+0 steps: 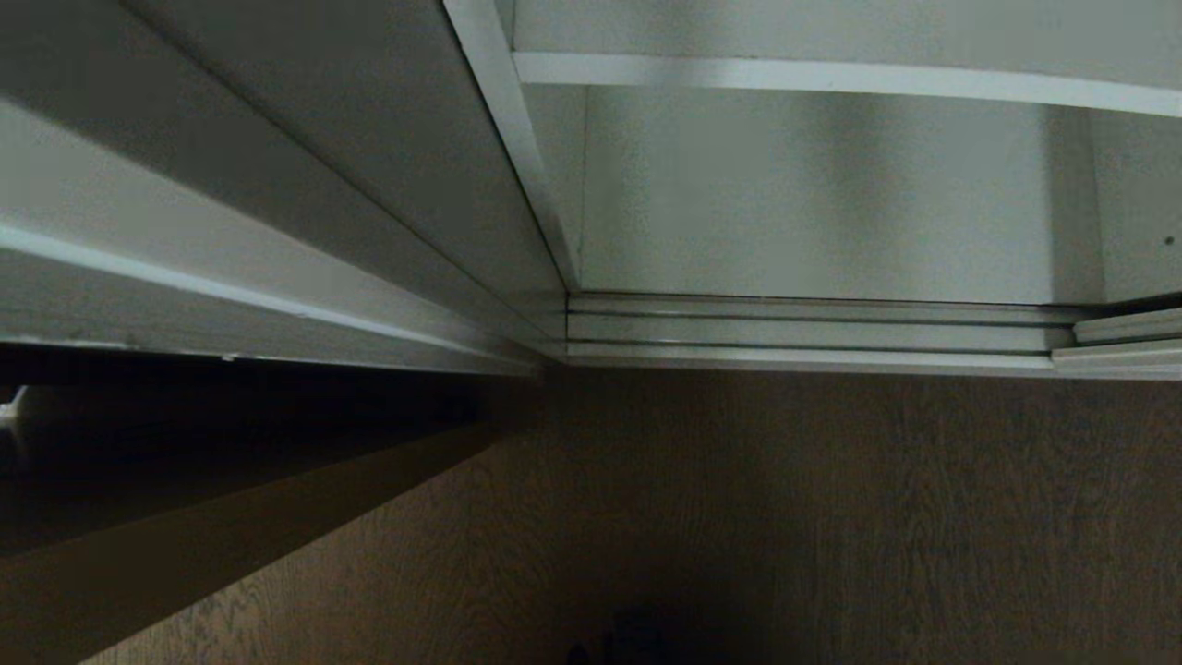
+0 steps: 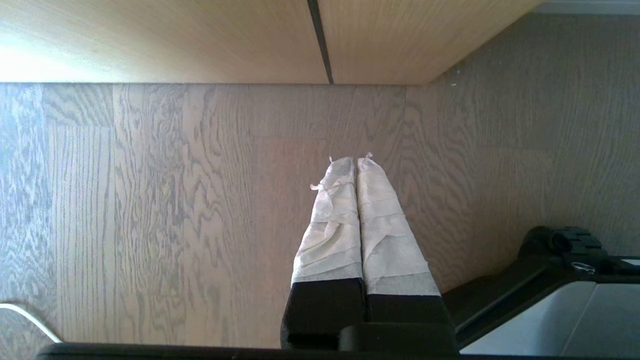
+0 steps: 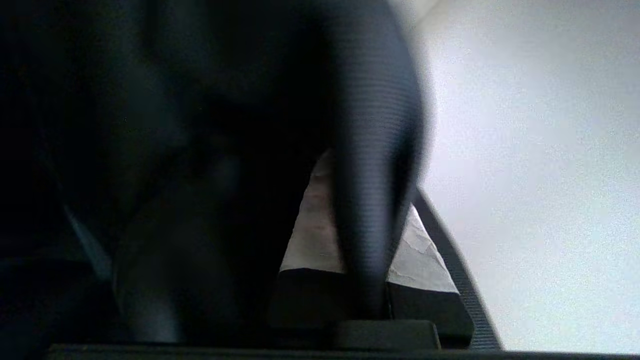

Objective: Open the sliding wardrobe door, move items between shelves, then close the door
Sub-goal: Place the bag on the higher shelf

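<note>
In the right wrist view my right gripper (image 3: 360, 200) is shut on a ribbed black strap (image 3: 375, 150) of the soft black bag (image 3: 175, 125). The bag fills most of that view and hides the fingertips; one taped finger (image 3: 310, 230) shows on each side of the strap. Behind it is a plain white wardrobe surface (image 3: 540, 150). In the head view a white shelf (image 1: 831, 78) spans an open compartment with nothing in it, and neither arm shows. What looks like the sliding door's lower frame (image 1: 1127, 342) sits at the far right. My left gripper (image 2: 356, 160) is shut, empty, above the floor.
Silver floor tracks (image 1: 803, 332) run along the wardrobe's base. A white wardrobe side panel (image 1: 517, 148) divides the open compartment from the left. Wood-grain floor (image 1: 831, 517) lies in front. A light wood door with a dark groove (image 2: 320, 40) stands beyond the left gripper.
</note>
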Available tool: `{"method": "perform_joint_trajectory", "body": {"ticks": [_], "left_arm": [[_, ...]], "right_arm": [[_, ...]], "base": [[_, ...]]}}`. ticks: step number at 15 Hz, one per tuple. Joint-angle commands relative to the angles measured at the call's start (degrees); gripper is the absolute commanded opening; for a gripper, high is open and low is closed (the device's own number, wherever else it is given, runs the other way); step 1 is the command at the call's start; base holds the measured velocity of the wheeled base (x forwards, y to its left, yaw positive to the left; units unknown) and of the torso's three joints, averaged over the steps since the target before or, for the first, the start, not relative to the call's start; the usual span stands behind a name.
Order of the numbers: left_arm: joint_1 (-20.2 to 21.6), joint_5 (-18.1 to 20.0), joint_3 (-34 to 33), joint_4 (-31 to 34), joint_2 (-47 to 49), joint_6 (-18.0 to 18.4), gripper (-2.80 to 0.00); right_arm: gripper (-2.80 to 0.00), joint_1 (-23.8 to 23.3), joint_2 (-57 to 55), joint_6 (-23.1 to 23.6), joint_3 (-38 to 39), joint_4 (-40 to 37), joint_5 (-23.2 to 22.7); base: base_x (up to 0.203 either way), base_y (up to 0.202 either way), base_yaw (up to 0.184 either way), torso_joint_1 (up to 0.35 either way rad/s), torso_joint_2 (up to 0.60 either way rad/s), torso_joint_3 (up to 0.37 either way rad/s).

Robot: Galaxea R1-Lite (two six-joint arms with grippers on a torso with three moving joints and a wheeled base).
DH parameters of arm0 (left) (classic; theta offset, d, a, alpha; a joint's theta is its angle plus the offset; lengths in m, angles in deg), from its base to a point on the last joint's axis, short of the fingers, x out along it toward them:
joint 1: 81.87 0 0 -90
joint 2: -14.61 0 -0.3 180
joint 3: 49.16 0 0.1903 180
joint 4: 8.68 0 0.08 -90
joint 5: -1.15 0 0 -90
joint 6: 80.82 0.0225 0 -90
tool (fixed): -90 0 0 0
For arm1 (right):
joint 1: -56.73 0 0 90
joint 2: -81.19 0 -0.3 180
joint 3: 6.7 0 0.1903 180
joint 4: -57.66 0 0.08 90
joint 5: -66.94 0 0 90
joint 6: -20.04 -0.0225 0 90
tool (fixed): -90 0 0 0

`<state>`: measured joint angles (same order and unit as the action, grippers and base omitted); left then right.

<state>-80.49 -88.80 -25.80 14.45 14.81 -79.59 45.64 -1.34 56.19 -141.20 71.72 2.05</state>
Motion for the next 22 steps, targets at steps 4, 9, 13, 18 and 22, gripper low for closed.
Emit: {"method": "perform_joint_trajectory", "body": {"ticks": [4,9,13,18,22], "left_arm": [[0.03,-0.05,0.00,-0.02,0.00,0.00,-2.80],[0.03,-0.05,0.00,-0.02,0.06,0.00,-2.80],[0.03,0.02,0.00,-0.02,0.06,0.00,-2.80],[0.03,0.02,0.07,-0.02,0.06,0.00,-2.80],[0.03,0.04,0.00,-0.02,0.06,0.00,-2.80]], "right_arm": [[-2.80,-0.20,-4.56,1.49,3.39,2.11,0.37],[0.00,0.39,-1.57,1.47,4.92,0.22,1.61],[0.00,1.51,4.46,1.01,8.36,-4.17,0.96],[0.00,8.08,15.32,1.45,19.42,-14.25,-2.00],[0.00,8.57,22.19,0.67,29.03,-25.90,-5.04]], "base": [[0.000,0.000,0.000,0.000,0.00,0.000],[0.000,0.000,0.000,0.000,0.00,0.000],[0.000,0.000,0.000,0.000,0.00,0.000],[0.000,0.000,0.000,0.000,0.00,0.000],[0.000,0.000,0.000,0.000,0.00,0.000]]}}
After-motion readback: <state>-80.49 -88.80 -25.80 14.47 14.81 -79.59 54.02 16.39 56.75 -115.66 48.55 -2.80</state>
